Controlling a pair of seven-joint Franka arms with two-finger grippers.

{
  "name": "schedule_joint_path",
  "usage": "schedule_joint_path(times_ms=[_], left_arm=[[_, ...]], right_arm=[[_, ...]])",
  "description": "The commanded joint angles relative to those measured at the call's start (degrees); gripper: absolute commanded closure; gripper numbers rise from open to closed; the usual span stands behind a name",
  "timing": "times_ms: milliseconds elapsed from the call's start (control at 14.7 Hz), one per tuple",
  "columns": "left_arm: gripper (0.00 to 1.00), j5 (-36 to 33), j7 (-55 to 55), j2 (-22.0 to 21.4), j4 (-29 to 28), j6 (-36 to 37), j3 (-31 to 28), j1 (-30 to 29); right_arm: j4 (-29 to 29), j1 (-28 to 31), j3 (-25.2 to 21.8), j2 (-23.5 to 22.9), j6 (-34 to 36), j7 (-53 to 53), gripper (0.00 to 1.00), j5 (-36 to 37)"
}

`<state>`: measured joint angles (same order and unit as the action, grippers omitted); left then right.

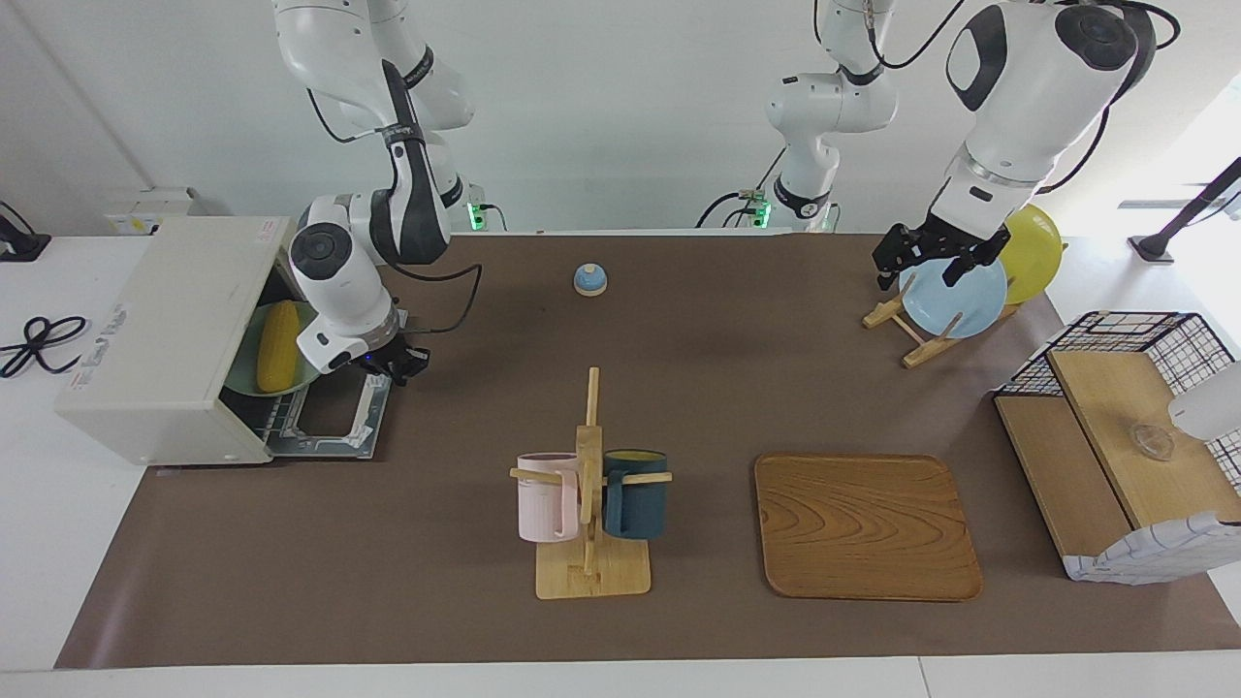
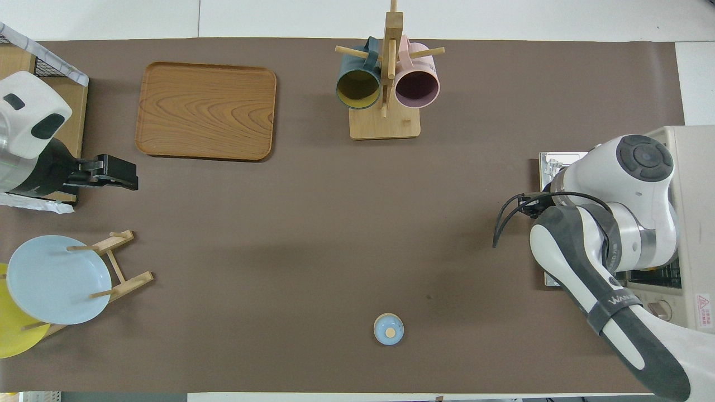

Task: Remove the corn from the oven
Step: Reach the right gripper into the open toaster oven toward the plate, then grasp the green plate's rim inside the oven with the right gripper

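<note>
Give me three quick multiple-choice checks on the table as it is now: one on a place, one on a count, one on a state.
1. Where is the corn?
A. On the wooden tray
B. On a green plate inside the oven
C. In the right gripper

2. How many mugs hang on the mug stand?
A. One
B. Two
C. Four

3. The oven door is:
A. Closed
B. Dropped open
C. Missing

Answers:
1 B: the cob lies on the green plate in the oven's opening.
2 B: a pink mug and a dark blue mug.
3 B: the door lies flat, with the right gripper over it.
</note>
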<state>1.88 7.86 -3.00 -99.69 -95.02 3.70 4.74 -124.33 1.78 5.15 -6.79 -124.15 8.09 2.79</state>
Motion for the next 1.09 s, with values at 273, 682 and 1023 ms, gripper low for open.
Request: schedule_joint_path(times_ms=[273,682,1023], left_arm=[[0.00,0.3,0.3,-0.8,0.0,0.7,0.3,-0.7],[0.00,0.3,0.3,-0.8,0.0,0.6,0.3,-0.7],[0.00,0.3,0.3,-0.8,0.0,0.6,0.3,-0.6]], right_arm=[[2.8,1.8,0.6,7.2,10.5,0.3,0.34,2.0],[0.0,4.8,0.5,9.5,10.3,-0.5,0.46,7.8],[-2.8,5.9,0.5,10.4,8.7,-1.1,0.49,7.8]])
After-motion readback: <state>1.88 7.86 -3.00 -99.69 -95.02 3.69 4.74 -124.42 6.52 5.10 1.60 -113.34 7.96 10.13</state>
